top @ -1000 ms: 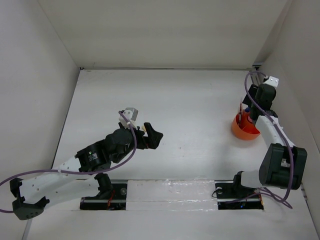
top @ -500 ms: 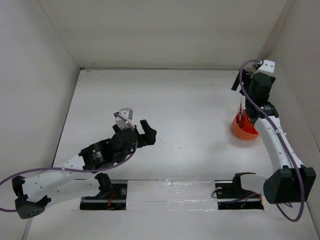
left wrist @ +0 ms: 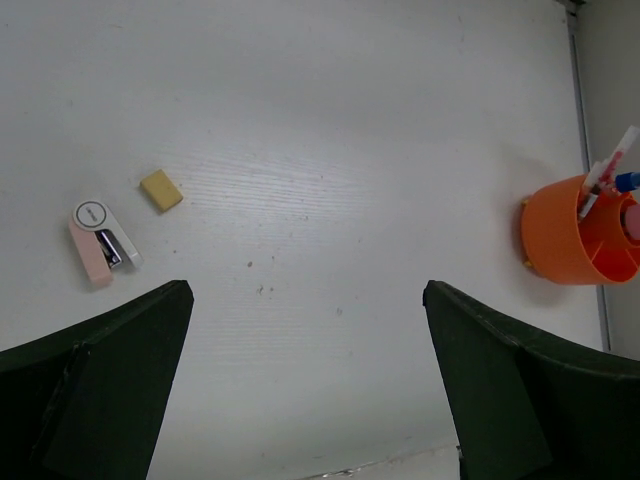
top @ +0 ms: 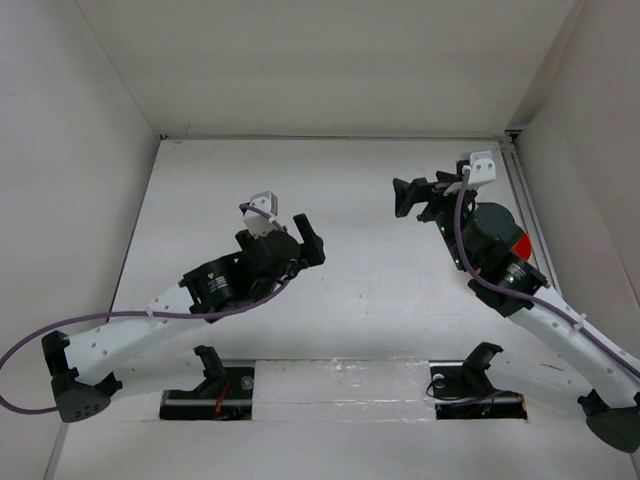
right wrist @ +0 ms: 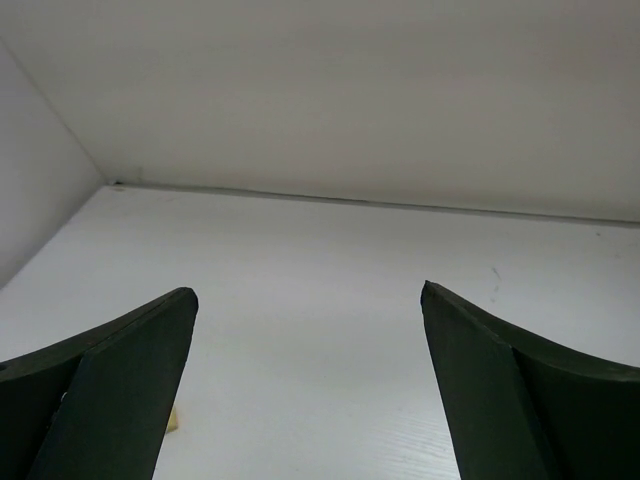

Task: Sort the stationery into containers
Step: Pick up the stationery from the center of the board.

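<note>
Left gripper (left wrist: pixel 306 290) and right gripper (right wrist: pixel 308 290) are spread, empty — pens (left wrist: pixel 610 165) are stowed in cup (left wrist: pixel 560 245), eraser (left wrist: pixel 161 190) and pink-white piece (left wrist: pixel 97 243) are left.

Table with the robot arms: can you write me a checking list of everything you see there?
Surface: white table, a few faint specks.
Job's things: orange cup near the right wall, holding pens; tan eraser and pink-white piece lie loose, apart.
Clutter: nothing seen.
Grippers: left gripper open, empty; right gripper open, empty.
Cables: purple cable along the left arm, another on the right.
Surroundings: plain white walls.
</note>
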`<state>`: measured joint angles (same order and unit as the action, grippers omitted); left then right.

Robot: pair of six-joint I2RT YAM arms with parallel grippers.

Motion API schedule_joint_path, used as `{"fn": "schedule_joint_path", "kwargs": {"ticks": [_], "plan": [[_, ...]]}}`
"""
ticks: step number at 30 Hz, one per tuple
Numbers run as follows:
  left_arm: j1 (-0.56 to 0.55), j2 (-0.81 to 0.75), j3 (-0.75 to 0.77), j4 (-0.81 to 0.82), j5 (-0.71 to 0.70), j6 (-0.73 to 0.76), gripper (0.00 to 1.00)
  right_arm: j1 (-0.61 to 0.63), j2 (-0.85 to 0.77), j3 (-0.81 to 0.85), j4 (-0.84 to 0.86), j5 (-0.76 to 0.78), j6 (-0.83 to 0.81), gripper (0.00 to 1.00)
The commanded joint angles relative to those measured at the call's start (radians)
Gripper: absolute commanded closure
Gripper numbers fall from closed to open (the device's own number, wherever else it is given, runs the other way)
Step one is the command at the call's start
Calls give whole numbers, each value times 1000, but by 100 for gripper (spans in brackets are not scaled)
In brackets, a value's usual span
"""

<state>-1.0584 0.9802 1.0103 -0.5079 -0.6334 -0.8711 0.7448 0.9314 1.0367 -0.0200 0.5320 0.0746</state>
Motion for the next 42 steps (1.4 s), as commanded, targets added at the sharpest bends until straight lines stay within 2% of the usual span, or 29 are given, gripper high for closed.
{"fn": "schedule_joint_path", "kwargs": {"ticks": [1,2,3,4,5,7,8,10,14,15,16,17,19,21,22,24,26,32,35,42], "plan": [[5,17,71,0,-31,-9,0,-4,-23,-72,224,-220,-13,0],[5,17,80,0,-22,-9,0,-4,1,-38,177,-243,7,0],[5,17,80,0,-22,-23,0,8,38,70,116,-244,16,0],[5,17,68,9,-22,-35,0,22,125,135,51,-218,16,0],[5,17,68,19,-12,-35,0,45,167,202,-83,-139,16,0],[5,17,56,41,-2,-51,0,134,226,336,-156,-54,-15,0],[5,17,45,42,-2,-51,0,157,227,351,-156,-17,-15,0],[5,8,34,54,-12,-51,0,169,239,406,-165,-73,-29,0],[5,8,1,78,-72,-112,0,156,433,703,-455,-176,-56,0],[5,18,-13,63,-103,-167,0,156,434,721,-495,-176,-56,0],[5,31,-13,40,-118,-208,0,156,434,708,-486,-176,-56,0],[5,63,-4,11,-129,-247,0,156,405,619,-450,-176,-71,0],[23,106,11,-66,-129,-308,0,156,296,519,-344,-165,-72,0],[99,187,34,-101,-74,-353,0,156,221,424,-308,-217,-62,0],[136,214,34,-92,20,-339,0,156,212,409,-308,-217,-62,0],[196,292,60,-61,99,-274,0,156,211,399,-325,-218,-49,0],[196,339,89,-87,66,-273,0,156,222,384,-336,-218,-39,0],[336,439,139,-188,69,-311,0,156,263,300,-304,-270,-30,0],[336,439,139,-244,43,-365,0,156,297,290,-304,-270,-21,0],[354,428,4,-204,51,-385,0,156,325,264,-305,-259,17,0]]}}
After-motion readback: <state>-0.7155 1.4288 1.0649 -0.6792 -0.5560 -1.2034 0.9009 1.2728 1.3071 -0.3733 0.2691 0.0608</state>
